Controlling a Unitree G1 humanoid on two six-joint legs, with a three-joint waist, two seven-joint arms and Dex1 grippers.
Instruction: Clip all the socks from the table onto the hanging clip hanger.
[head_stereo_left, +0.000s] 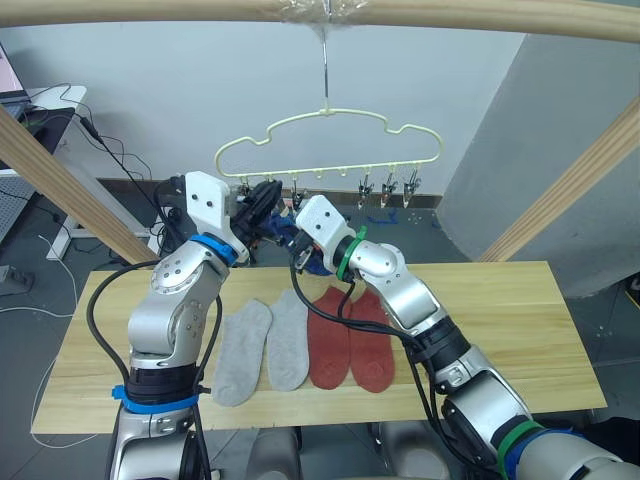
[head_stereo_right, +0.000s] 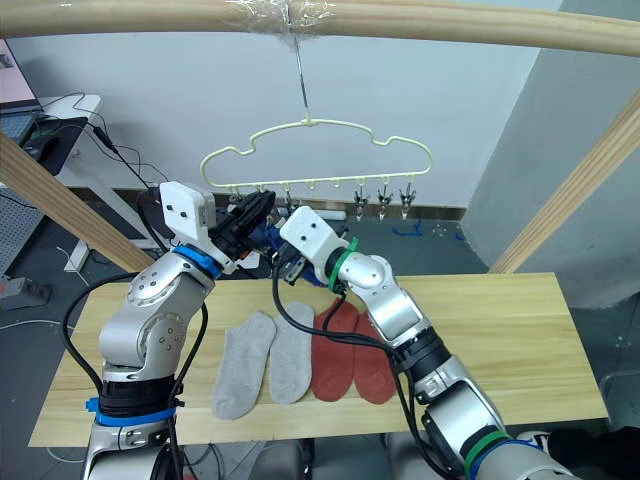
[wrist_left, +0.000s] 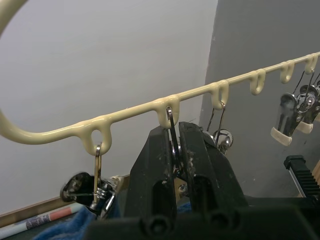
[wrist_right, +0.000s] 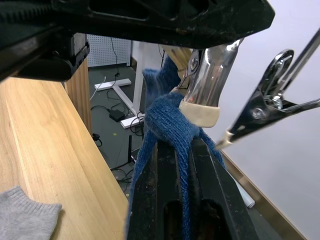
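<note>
Left tool (wrist_left: 176, 150) clamped on a clip (wrist_left: 172, 131) of the clip hanger (head_stereo_left: 330, 140), right tool (wrist_right: 175, 165) clamped on a blue sock (wrist_right: 167, 125) just beneath it; premature clip release risks dropping the sock to the table (head_stereo_left: 500, 310).

It looked like a robotics lab: a wooden frame (head_stereo_left: 60, 180), trailing cables (head_stereo_left: 120, 160), a desk (head_stereo_left: 45, 105), bare grey walls.
</note>
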